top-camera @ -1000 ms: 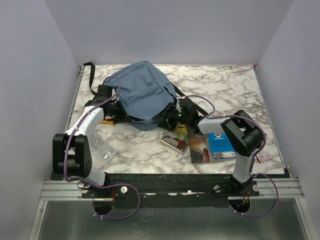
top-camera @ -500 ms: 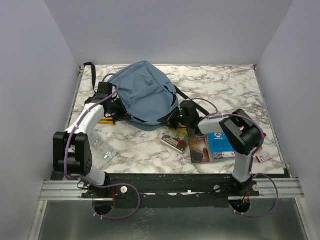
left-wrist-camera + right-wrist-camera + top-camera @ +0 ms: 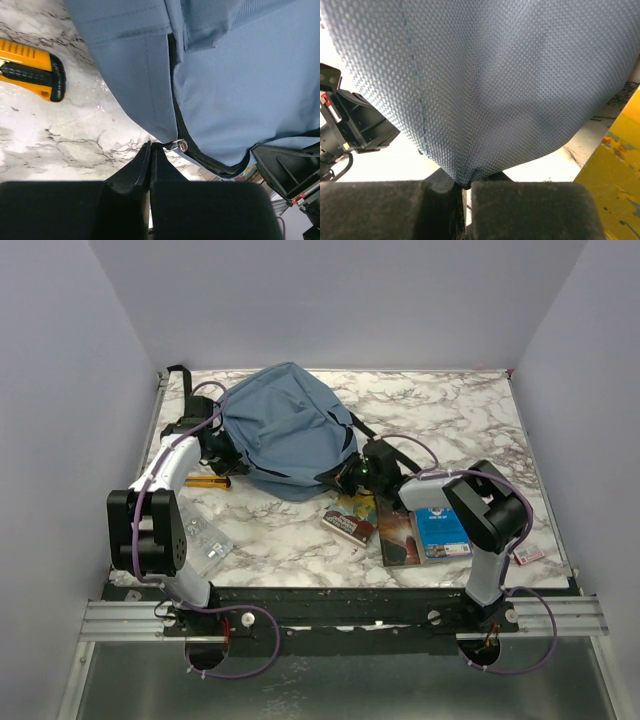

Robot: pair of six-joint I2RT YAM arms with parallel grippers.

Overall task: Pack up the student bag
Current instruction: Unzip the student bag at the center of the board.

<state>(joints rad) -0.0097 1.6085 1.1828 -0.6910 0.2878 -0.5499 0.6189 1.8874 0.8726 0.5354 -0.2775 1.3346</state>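
Note:
The student bag (image 3: 287, 430), dusty blue with black straps, lies at the back middle of the marble table. My left gripper (image 3: 222, 453) is at the bag's left edge. In the left wrist view its jaws (image 3: 151, 145) are shut on the short black pull tab next to the metal zip ring (image 3: 180, 145). The black zip (image 3: 210, 162) runs to the right from there. My right gripper (image 3: 347, 478) is at the bag's near right corner, and its jaws (image 3: 464, 184) are shut on a fold of the bag's blue mesh fabric (image 3: 490, 90).
A yellow and black utility knife (image 3: 210, 481) lies left of the bag. Three books (image 3: 350, 516) (image 3: 400, 530) (image 3: 441, 531) lie in front of the right arm. A clear plastic pack (image 3: 205, 542) sits near the left arm's base, a small pink item (image 3: 527, 555) at the right edge.
The right gripper has closed on the bag's fabric. The left arm has moved left along the bag's edge with the zip pull held, and the bag has shifted slightly.

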